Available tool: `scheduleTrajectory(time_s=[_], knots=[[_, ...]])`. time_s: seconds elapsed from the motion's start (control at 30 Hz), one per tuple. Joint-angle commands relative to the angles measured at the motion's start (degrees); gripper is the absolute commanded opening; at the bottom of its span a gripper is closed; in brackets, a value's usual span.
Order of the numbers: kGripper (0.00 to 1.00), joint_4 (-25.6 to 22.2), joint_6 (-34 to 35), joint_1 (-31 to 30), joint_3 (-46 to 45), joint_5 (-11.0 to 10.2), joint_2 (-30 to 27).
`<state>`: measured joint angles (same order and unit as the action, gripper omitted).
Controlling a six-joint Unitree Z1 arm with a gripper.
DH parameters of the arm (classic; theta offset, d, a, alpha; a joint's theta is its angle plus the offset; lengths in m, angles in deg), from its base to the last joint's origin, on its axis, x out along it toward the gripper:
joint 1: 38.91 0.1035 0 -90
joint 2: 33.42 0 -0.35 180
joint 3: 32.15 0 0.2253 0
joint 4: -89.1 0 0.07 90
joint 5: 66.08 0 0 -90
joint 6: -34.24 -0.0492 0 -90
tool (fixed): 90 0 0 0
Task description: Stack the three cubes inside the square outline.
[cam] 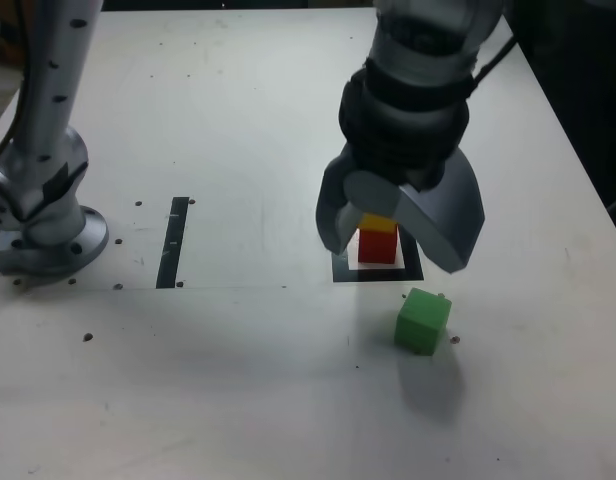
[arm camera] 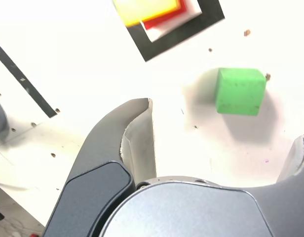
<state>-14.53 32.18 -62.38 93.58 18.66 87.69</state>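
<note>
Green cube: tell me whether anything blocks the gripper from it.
Nothing visible stands between the open gripper and the green cube; only bare white tabletop shows around the cube.

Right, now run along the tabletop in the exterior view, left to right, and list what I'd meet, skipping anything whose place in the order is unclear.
Rounded grey metal base → narrow straight black strip → small matte red cube → small matte green cube.
</note>
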Motion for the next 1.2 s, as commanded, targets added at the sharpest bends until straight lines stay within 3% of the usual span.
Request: scheduleTrajectory(time_s=[0.0, 0.3, 0.57, 1.03, 1.17], knots=[[0.99, -0.15, 0.25, -0.53, 0.69, 0.02, 0.22], [0.97, 2.51, 0.79, -1.85, 1.64, 0.90, 5.74], [0.98, 6.08, -0.04, -1.31, 0.68, 0.45, 8.53], [0.86, 10.73, -0.89, 0.13, -3.82, -0.43, 10.01], [0.78, 10.88, -0.93, 0.18, -3.94, -0.47, 10.21]])
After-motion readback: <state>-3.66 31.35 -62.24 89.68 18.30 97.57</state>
